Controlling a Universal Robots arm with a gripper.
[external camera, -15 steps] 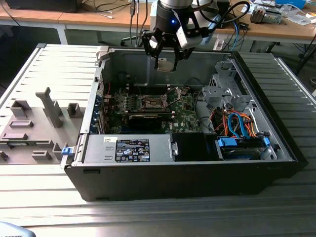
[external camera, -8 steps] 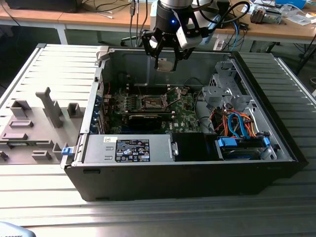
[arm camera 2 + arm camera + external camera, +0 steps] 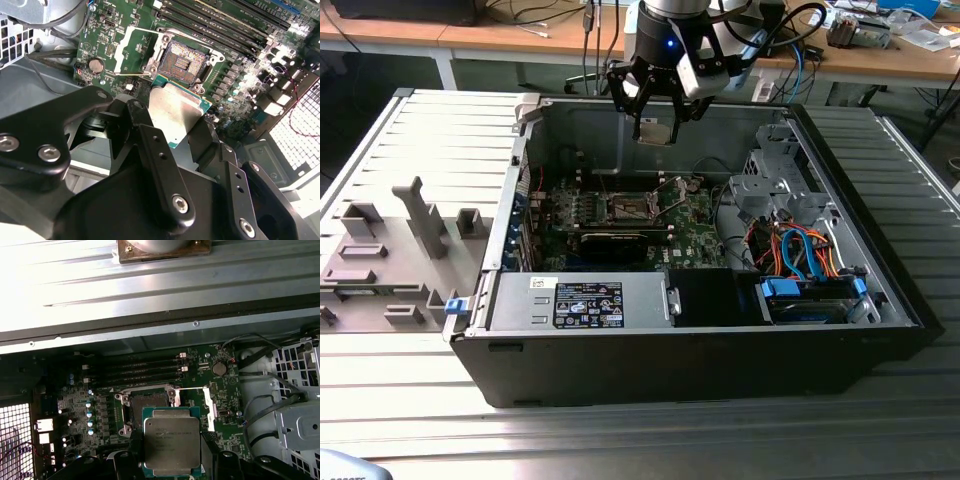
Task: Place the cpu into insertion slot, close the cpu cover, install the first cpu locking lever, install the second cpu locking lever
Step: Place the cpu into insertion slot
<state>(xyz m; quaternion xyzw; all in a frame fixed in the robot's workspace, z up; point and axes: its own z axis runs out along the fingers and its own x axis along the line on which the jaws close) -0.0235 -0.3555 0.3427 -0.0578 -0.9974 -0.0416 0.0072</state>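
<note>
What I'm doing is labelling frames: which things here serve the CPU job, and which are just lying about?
Job: cpu held in the tool; insertion slot; cpu cover, open.
Lying about: power supply; blue cables; grey blocks.

The computer case [image 3: 670, 365] is open on top. The gripper [image 3: 655, 125], clamped on the cpu [image 3: 655, 133], hangs in free air above the motherboard [image 3: 695, 235]. The insertion slot [image 3: 186, 61] lies uncovered, with the cpu cover [image 3: 119, 52] open beside it.

Obstacles:
- The drive cage [image 3: 775, 185] and cables [image 3: 800, 255] on the exterior view's right.
- The power supply [image 3: 585, 300] along the near side.

The room over the memory slots [image 3: 215, 22] appears unobstructed.
</note>
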